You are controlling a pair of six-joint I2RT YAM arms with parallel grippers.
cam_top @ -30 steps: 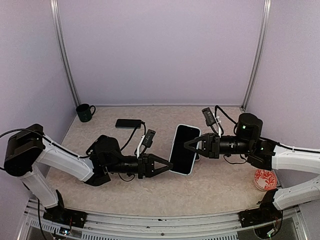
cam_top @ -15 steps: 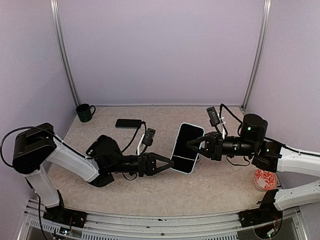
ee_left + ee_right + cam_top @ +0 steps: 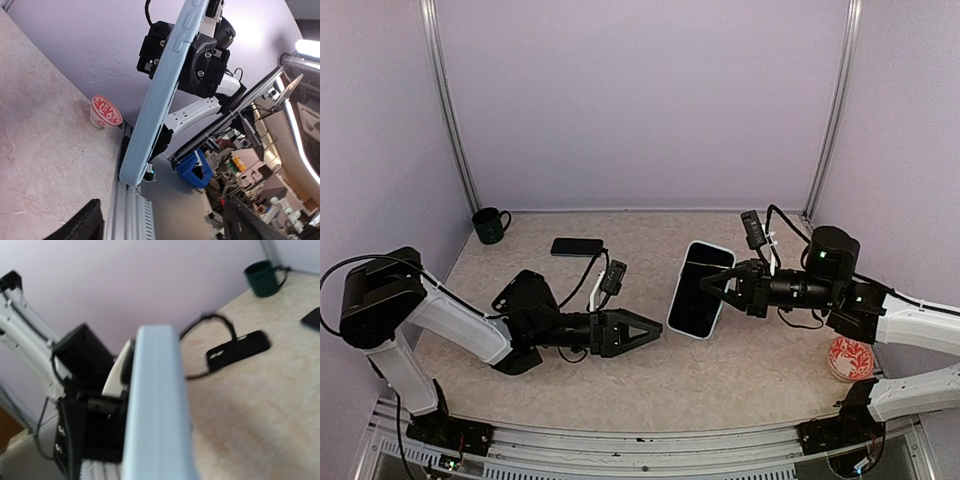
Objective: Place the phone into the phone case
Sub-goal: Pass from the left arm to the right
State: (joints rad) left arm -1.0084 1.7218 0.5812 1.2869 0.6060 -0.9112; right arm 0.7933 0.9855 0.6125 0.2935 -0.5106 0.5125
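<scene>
Item: phone case [image 3: 701,288], pale blue, held off table, tilted, pinched at right edge by right claw [image 3: 731,288]
Left claw [image 3: 645,328]: spread, empty, just beside case's lower corner
Phone [image 3: 577,246]: already in case, screen showing
Advice: send left claw back to case; keep case steady, press phone fully in

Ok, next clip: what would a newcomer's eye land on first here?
The pale blue phone case, held up off the table mid-scene by the right pincer clamped on its right edge. Just left of it, the left pincer stands open, apart from the case. A second dark phone lies alone further back, near a green mug.
</scene>
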